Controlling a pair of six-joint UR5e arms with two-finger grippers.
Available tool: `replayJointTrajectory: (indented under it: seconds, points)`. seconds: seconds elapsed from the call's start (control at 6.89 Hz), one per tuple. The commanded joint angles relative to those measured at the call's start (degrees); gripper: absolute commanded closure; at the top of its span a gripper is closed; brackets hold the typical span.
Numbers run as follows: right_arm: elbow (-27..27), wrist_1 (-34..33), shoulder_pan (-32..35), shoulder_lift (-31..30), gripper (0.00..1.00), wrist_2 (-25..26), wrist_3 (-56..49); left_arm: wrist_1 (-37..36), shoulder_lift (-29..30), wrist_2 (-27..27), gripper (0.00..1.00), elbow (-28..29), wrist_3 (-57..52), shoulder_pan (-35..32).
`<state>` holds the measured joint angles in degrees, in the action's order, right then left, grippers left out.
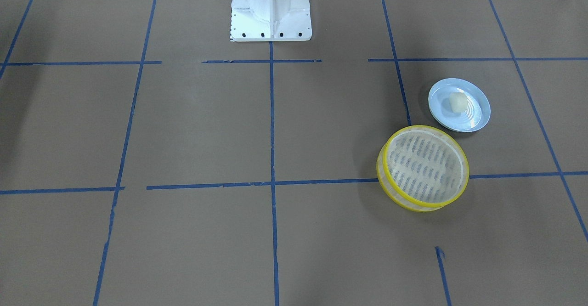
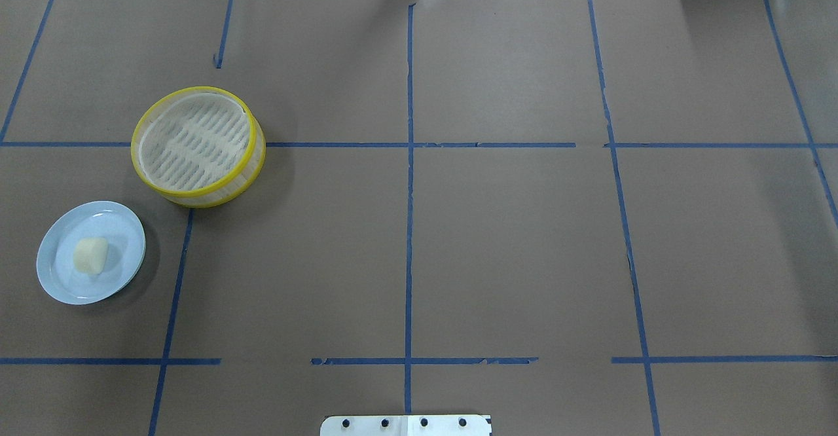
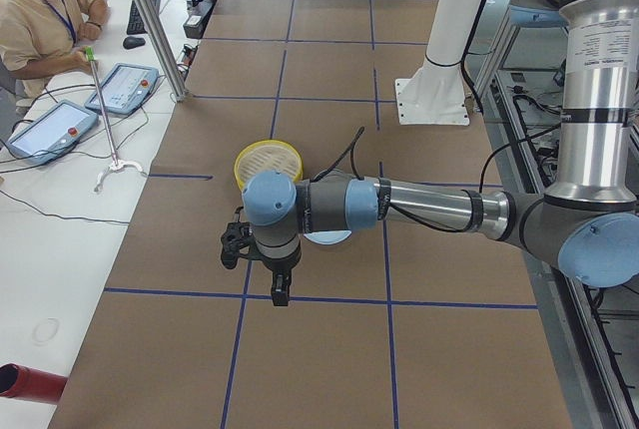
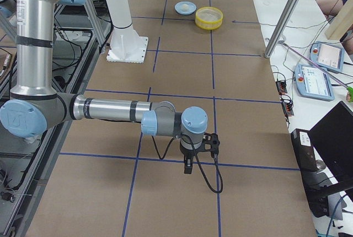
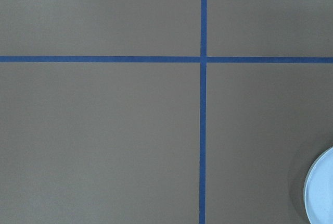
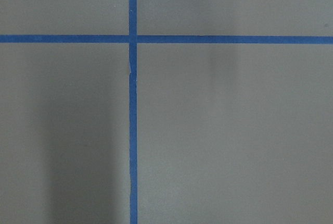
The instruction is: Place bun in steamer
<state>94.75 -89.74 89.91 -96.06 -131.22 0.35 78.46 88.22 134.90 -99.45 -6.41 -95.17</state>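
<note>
On the left half of the bench (image 2: 497,239), the bun (image 2: 90,254) lay on the blue plate (image 2: 126,234), the empty steamer (image 2: 216,192) at its one o'clock. Judging by that, nothing was yet done. Whether the left end effector (image 3: 281,295) or right end effector (image 4: 188,168) stood open, I couldn't tell.

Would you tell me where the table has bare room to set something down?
Bare: everything right of the centre tape line in the overhead view, and between that line and the steamer. Crowded: the robot's left, where steamer and plate, bearing the bun, sit close.
</note>
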Motion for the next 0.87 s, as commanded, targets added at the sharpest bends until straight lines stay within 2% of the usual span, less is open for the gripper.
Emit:
replayJointTrajectory:
  seconds: [0.0,0.44,0.73]
  points:
    - [0.00,0.00,0.00,0.00,0.00,0.00,0.00,-0.07,-0.06,-0.07,0.00,-1.35,-0.87,0.07]
    - [0.00,0.00,0.00,0.00,0.00,0.00,0.00,0.20,-0.15,0.01,0.00,-0.40,1.04,0.16]
    - [0.00,0.00,0.00,0.00,0.00,0.00,0.00,2.20,-3.22,2.46,0.00,0.65,0.53,0.25]
